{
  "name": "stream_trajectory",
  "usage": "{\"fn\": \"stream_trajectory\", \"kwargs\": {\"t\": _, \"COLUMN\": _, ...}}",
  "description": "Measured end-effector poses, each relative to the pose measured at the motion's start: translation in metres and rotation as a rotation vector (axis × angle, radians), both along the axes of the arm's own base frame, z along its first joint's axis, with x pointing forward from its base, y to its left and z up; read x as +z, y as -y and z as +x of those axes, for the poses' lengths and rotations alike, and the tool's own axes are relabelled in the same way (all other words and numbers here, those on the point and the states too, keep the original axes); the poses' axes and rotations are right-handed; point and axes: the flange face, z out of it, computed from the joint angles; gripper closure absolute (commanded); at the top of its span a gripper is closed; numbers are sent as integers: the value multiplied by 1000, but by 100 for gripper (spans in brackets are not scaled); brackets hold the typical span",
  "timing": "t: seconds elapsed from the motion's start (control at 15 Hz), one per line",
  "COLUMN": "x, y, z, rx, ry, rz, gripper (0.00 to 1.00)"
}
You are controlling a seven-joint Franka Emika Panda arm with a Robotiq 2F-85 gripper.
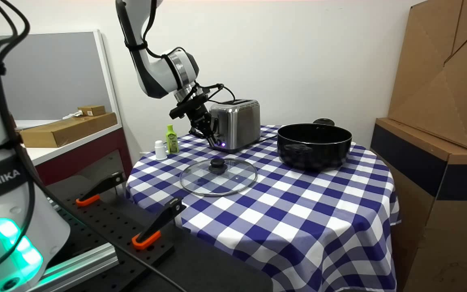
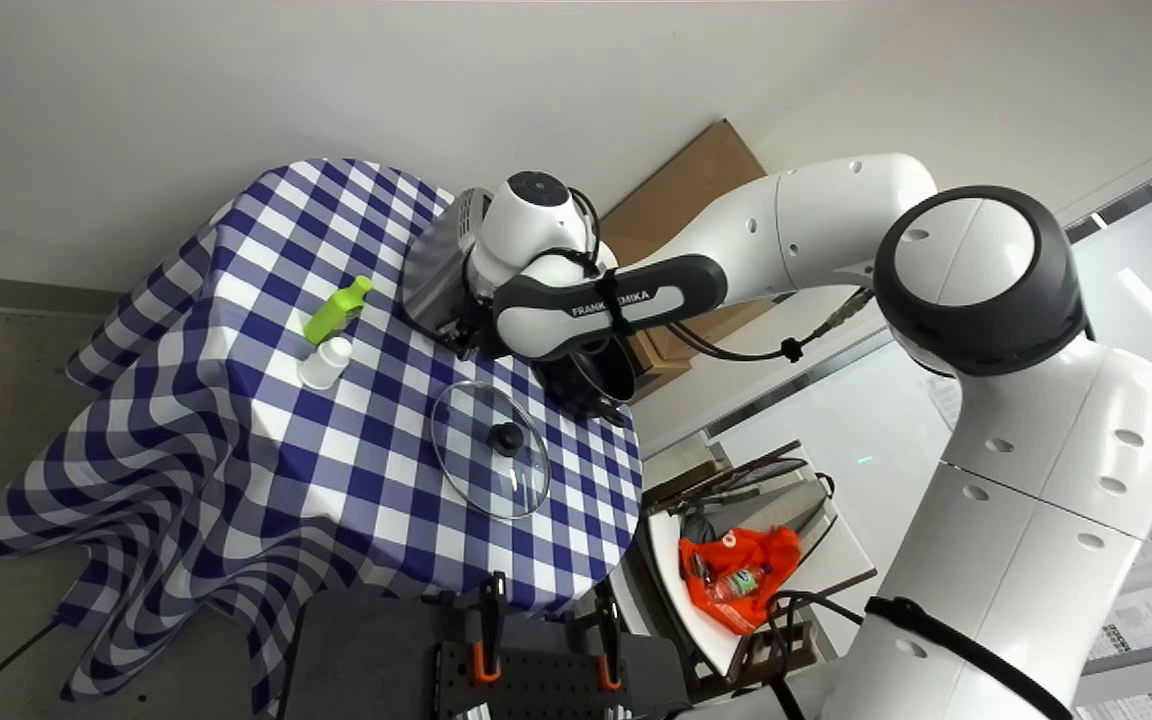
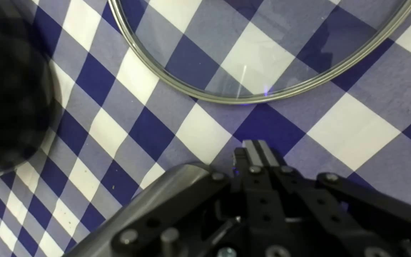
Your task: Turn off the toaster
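Toaster (image 1: pixel 246 125), pot (image 1: pixel 312 156), lid (image 1: pixel 218 180) on tablecloth (image 1: pixel 298 211)

We see a smooth white arm (image 2: pixel 846 215) of rounded segments, dotted with small round caps (image 2: pixel 1112 486). A thick black ring (image 2: pixel 996 350) circles one joint (image 2: pixel 976 250). On a curved black panel (image 2: pixel 701 280) we read FRANK and EMIKA in white letters (image 2: pixel 593 311), split by a black strap (image 2: pixel 616 302). Slim black cables (image 1: pixel 1 97) run along the arm, a silver metal band (image 1: pixel 181 69) rings the wrist (image 1: pixel 166 75), and green lights (image 1: pixel 20 245) glow on the white base (image 1: pixel 51 233). The black hand (image 3: pixel 260 152) has flat links (image 3: pixel 173 207), round silver screws (image 3: pixel 332 177) and pale grey fingertip pads (image 3: pixel 252 153).
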Motion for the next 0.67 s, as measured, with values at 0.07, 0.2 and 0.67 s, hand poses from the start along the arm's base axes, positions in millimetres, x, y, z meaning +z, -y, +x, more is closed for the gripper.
{"fn": "stream_trajectory", "kwargs": {"t": 0.07, "x": -4, "y": -1, "z": 0, "rx": 8, "ry": 0, "rz": -10, "gripper": 100}}
{"fn": "stream_trajectory", "kwargs": {"t": 0.2, "x": -9, "y": -3, "z": 1, "rx": 24, "ry": 10, "rz": -30, "gripper": 100}}
{"fn": "stream_trajectory", "kwargs": {"t": 0.67, "x": -20, "y": -7, "z": 6, "rx": 50, "ry": 40, "rz": -68, "gripper": 100}}
